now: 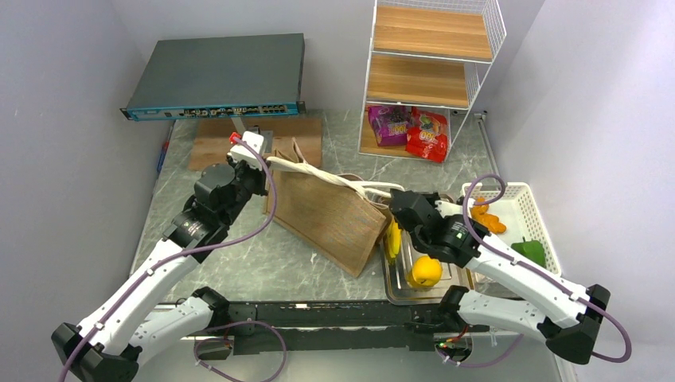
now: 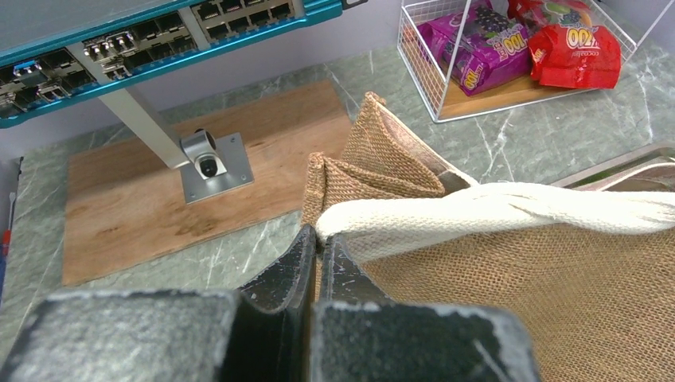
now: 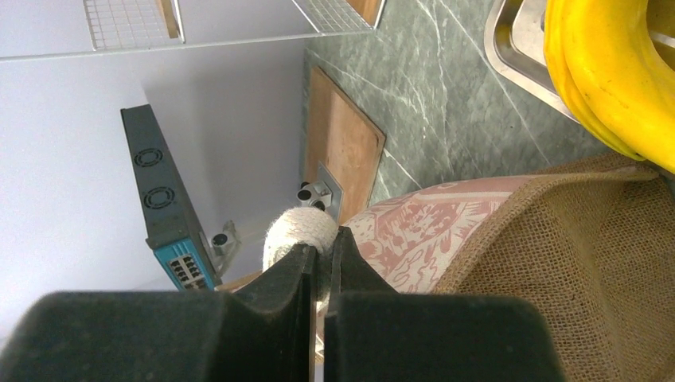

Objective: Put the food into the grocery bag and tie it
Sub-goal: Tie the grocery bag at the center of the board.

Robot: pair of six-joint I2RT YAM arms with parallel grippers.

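Observation:
The grocery bag (image 1: 330, 215) is brown woven burlap with cream-white handles (image 1: 334, 177) stretched across its top. My left gripper (image 1: 267, 155) is at the bag's far left corner, shut on one handle (image 2: 493, 211) right at its fingertips (image 2: 318, 239). My right gripper (image 1: 396, 199) is at the bag's right end, shut on a rolled cream handle (image 3: 298, 231) between its tips (image 3: 325, 239); the bag's patterned lining (image 3: 414, 231) shows beside it. Food lies outside the bag: bananas (image 1: 393, 239), a yellow fruit (image 1: 424, 272), a red snack packet (image 1: 427, 134) and a purple one (image 1: 388, 123).
A metal tray (image 1: 398, 293) holds the bananas right of the bag. A white basket (image 1: 517, 191) at the right holds orange (image 1: 487, 219) and green (image 1: 529, 251) produce. A wire shelf (image 1: 430, 64) stands at the back, a network switch (image 1: 215, 76) above a wooden board (image 1: 211, 143).

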